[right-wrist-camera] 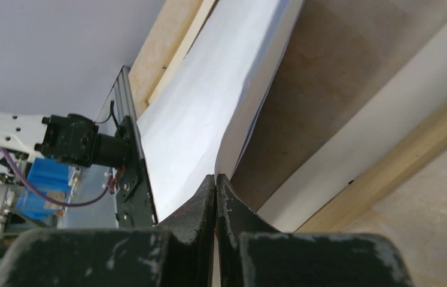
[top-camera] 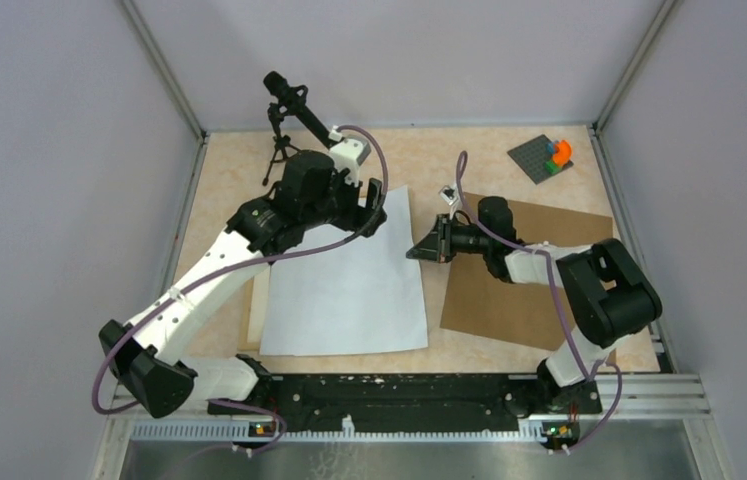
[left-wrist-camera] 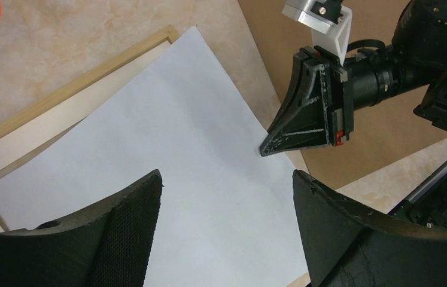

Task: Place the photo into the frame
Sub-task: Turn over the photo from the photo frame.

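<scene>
At the near edge of the worktop (top-camera: 429,160) the two arm bases sit side by side, and just beyond them lies the near edge of the photo (top-camera: 344,280). It shows only a plain white face, so its print cannot be seen. The sheet lies at the middle of the worktop, a little left of centre and slightly askew, on top of the frame (top-camera: 252,310), and covers most of it. One light wood strip shows along the sheet's left side in the top view. The left wrist view shows the frame's far right corner with an off-white mat (left-wrist-camera: 41,128) inside it. Further in, the right gripper (top-camera: 417,250) reaches in from the right, its jaws pressed together on the photo's right edge. In the right wrist view the sheet (right-wrist-camera: 209,113) curls up from the pinched point (right-wrist-camera: 216,179), raised clear of the frame's wood strip (right-wrist-camera: 388,173) below. Under the right forearm, toward the right edge of the worktop, lies a brown backing board (top-camera: 539,290), beside the frame. Beyond that, the left gripper (top-camera: 374,205) hangs over the photo's far right corner with its jaws spread wide and nothing between them (left-wrist-camera: 227,176). It does not touch the paper. At the far edge a small black tripod (top-camera: 279,150) stands toward the left. A grey baseplate (top-camera: 539,160) with an orange piece (top-camera: 561,150) lies near the far right corner.
</scene>
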`<control>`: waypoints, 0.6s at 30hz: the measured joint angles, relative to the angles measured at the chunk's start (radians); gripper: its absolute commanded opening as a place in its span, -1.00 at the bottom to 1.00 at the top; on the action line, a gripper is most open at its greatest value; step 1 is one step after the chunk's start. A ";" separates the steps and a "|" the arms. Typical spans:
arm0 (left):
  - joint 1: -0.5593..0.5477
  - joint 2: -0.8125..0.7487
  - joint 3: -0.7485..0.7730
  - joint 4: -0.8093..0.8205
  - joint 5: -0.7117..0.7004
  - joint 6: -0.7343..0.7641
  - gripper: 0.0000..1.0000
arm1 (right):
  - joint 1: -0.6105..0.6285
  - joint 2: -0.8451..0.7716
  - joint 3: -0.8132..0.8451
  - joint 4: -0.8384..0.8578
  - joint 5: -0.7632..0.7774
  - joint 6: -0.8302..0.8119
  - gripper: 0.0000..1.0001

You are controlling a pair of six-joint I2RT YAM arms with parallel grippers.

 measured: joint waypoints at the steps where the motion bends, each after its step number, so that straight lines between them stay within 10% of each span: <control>1: 0.002 -0.022 -0.007 0.004 -0.006 0.003 0.68 | 0.008 -0.013 -0.008 0.019 0.000 -0.003 -1.00; 18: 0.012 -0.112 -0.035 0.042 -0.031 0.008 0.69 | 0.037 -0.190 -0.090 0.156 -0.029 -0.031 -1.00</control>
